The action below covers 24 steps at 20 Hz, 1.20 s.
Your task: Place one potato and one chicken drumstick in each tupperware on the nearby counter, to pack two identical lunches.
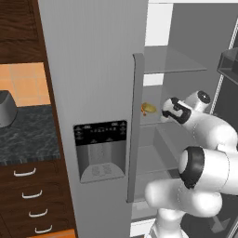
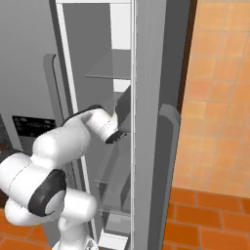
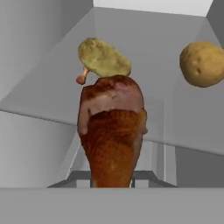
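My gripper (image 3: 112, 178) reaches into the open fridge and is shut on a chicken drumstick (image 3: 113, 131), whose orange-brown plump end fills the middle of the hand view. On the glass shelf (image 3: 48, 94) behind it lies a potato (image 3: 104, 57), and the thin bone tip of a second drumstick (image 3: 81, 78) pokes out beside that potato. Another potato (image 3: 202, 64) lies further right. From the left base view the hand (image 1: 175, 110) is at shelf height next to the golden food (image 1: 148, 109). The tupperware is out of view.
The closed grey fridge door with its dispenser panel (image 1: 100, 151) stands left of the arm, and the open door's edge (image 2: 141, 146) is close on its right. The dark stone counter (image 1: 28, 135) with a grey toaster (image 1: 5, 109) lies far left, over drawers (image 1: 32, 195).
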Motion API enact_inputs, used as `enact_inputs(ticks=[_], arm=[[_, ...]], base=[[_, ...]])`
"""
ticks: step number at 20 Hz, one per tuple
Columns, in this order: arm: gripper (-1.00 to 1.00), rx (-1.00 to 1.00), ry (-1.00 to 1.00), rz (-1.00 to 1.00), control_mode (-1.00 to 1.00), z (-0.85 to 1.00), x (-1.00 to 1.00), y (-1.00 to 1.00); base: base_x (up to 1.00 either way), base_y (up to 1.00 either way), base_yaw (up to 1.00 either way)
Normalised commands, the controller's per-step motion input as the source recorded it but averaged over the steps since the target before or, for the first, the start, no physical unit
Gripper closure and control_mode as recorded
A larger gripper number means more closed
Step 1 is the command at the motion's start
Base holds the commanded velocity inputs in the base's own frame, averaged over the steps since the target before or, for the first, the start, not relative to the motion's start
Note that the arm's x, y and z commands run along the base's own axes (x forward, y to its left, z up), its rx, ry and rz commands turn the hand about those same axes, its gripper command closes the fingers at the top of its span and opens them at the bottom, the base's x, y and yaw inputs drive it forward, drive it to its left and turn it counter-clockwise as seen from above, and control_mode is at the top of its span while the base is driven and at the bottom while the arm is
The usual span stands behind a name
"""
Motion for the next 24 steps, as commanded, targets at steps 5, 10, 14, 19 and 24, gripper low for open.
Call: enact_inputs(ticks=[5, 10, 14, 19, 24], arm=[[1.00, 0.00, 0.00, 0.00, -1.00, 0.80, -1.00, 0.26], [1.00, 0.00, 0.00, 0.00, -1.00, 0.45, -1.00, 0.15], [1.00, 0.00, 0.00, 0.00, -1.00, 0.25, -0.94, 0.16], [1.00, 0.00, 0.00, 0.00, 1.00, 0.00, 0.00, 0.00], [1.00, 0.00, 0.00, 0.00, 1.00, 0.00, 0.00, 0.00]], base=[[0.00, 0.00, 0.00], [0.00, 0.00, 0.00], [0.00, 0.00, 0.00], [-0.99, 0.27, 0.00], [-0.91, 0.62, 0.07]])
